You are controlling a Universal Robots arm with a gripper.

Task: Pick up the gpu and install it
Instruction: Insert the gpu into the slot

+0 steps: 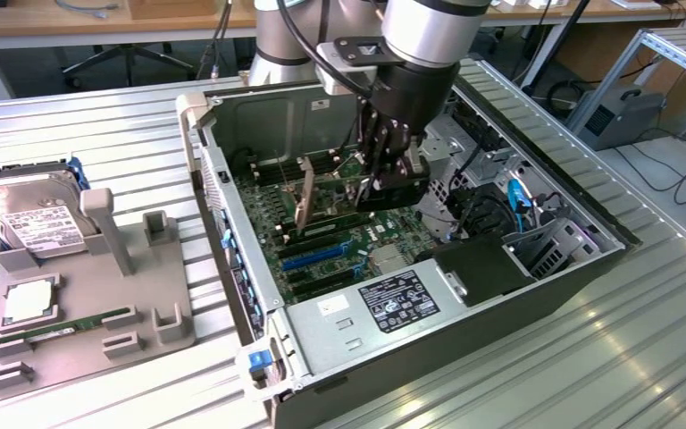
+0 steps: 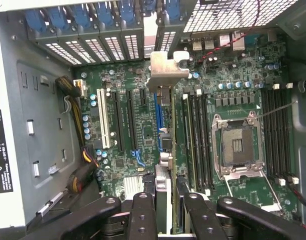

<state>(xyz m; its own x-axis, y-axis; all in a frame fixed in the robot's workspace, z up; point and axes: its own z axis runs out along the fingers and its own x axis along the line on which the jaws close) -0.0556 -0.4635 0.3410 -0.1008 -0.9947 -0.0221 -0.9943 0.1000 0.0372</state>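
Roughly centred on the ribbed metal table (image 1: 629, 357), an open computer case (image 1: 355, 326) lies on its side, motherboard (image 1: 319, 259) facing up. The arm reaches down into the case. The gripper (image 2: 165, 200) is clamped on the gpu (image 2: 165, 95), which stands on edge over the expansion slots, its silver bracket (image 2: 165, 70) toward the far slot covers; seating unclear. At the exterior view's left, a grey fixture (image 1: 140, 344) holds a hard drive (image 1: 33, 223) and a memory stick (image 1: 81, 323).
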